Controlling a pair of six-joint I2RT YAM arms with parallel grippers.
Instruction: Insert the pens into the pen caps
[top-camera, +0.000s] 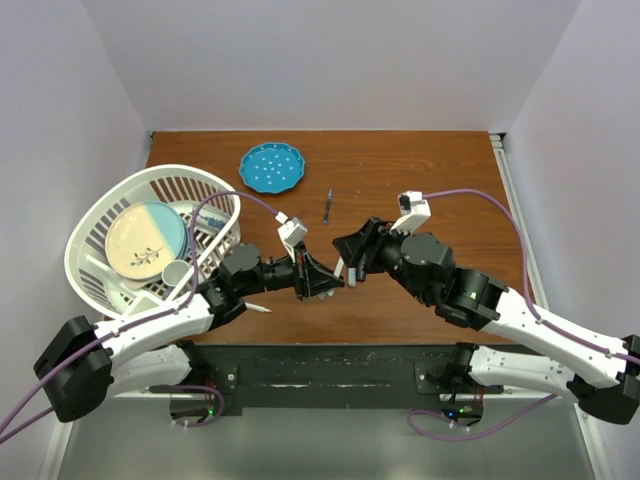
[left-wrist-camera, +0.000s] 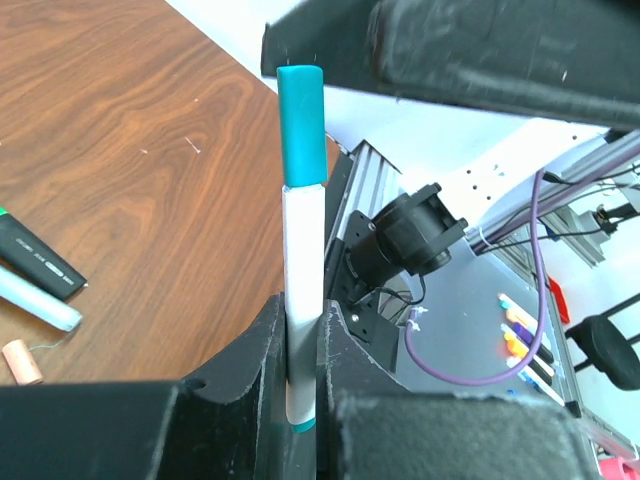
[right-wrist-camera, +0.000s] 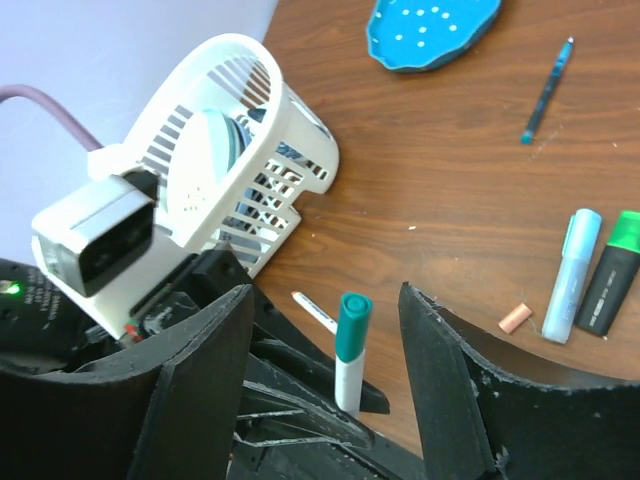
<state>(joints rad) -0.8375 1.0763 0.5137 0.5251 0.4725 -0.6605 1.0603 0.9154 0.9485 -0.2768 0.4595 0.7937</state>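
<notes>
two arms meet above the worktop (top-camera: 420, 170) in the top view. left wrist view: left pincer (left-wrist-camera: 300, 322) clamped on a white pen (left-wrist-camera: 303, 240), upright, teal cap (left-wrist-camera: 301, 125) seated. right wrist view: right pincer (right-wrist-camera: 325, 320) stands apart around that cap; capping looks done, next likely handing this pen over to the right pincer.

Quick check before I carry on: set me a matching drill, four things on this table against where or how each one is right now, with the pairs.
1 left pincer
2 right pincer
3 pink cap
4 blue plate

A open
B far side of the table
C shut on the teal-capped pen
D lying loose beside the light blue pen

Pairs: 1-C, 2-A, 3-D, 4-B
</notes>
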